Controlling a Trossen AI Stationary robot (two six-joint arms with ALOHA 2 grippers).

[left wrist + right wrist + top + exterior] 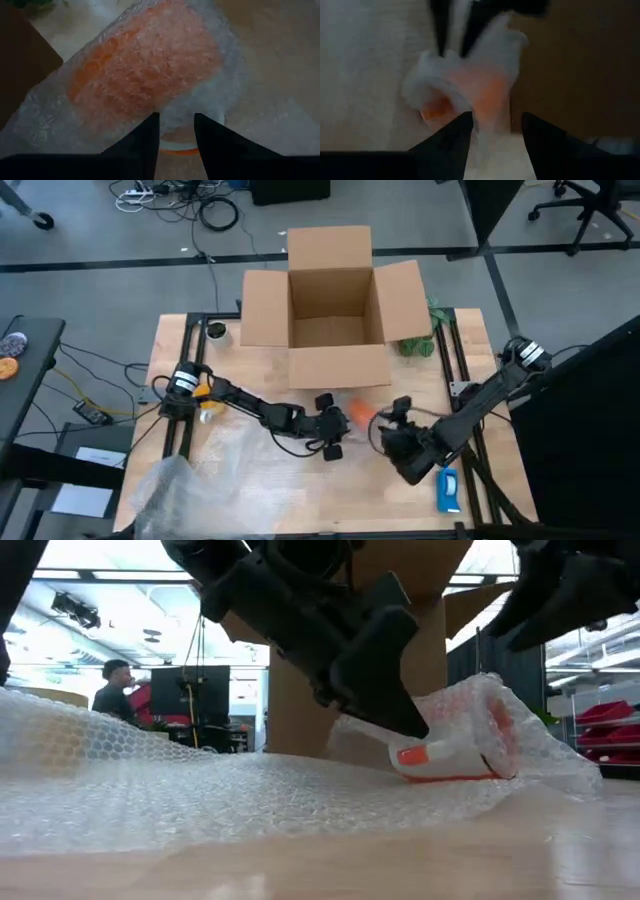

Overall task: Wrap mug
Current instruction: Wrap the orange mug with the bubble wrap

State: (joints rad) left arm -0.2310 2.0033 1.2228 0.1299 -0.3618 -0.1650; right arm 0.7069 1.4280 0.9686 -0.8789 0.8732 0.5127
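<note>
Mug (455, 755) lies on its side on worktop (360, 490), just before cardboard box (330, 305), half swathed in bubble wrap (200, 790).

Left gripper (175, 131): fingers parted at wrapped mug, pinching nothing.

Right gripper (492, 132): fingers parted, held off from wrapped mug, gripping nothing.

Judgement: mug stiff, light, probably breakable, rolls easily; wrap soft, slippery. Best hold: across body.

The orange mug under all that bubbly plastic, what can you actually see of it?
The mug is small, bright orange and rounded, lying on its side on the wooden table, just in front of the cardboard box. Clear bubble wrap is draped over most of it, so the orange shows only hazily, and its rim peeks out underneath. The left claw has its fingers parted at the wrapped mug. The right claw hovers open close beside it. No handle is visible.
</note>
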